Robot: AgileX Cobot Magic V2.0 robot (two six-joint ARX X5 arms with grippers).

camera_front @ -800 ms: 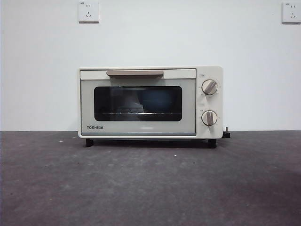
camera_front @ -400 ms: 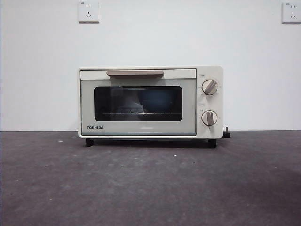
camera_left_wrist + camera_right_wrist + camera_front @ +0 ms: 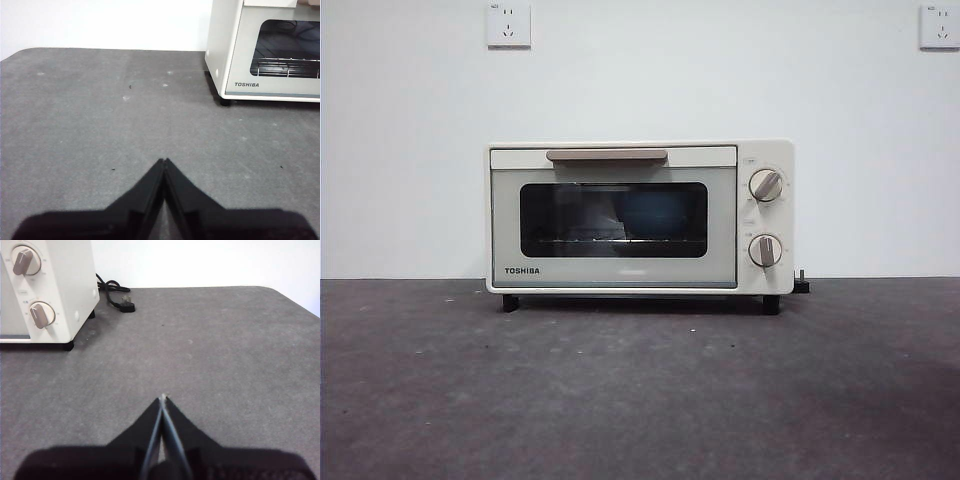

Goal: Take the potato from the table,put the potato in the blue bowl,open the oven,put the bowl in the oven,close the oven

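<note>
With its door shut, the oven (image 3: 640, 218) stands on the table (image 3: 640, 390) against the white wall, beige handle (image 3: 607, 155) level across the top of the door. Through the dark glass a blue shape shows on the rack, right of centre: the bowl (image 3: 655, 212), inside the oven. Potato not discernible through the glass. Two knobs (image 3: 765, 185) sit one above the other on the oven's right panel.

Left gripper (image 3: 164, 161): jaws pressed together tip to tip, holding nothing, over bare table in front of and to the side of the oven's "TOSHIBA" corner. Right gripper (image 3: 163, 399): jaws likewise closed and empty, over bare table on the knob side of the oven. A black cord with plug (image 3: 125, 305) lies on the table behind that side. Neither arm appears in the front view.
</note>
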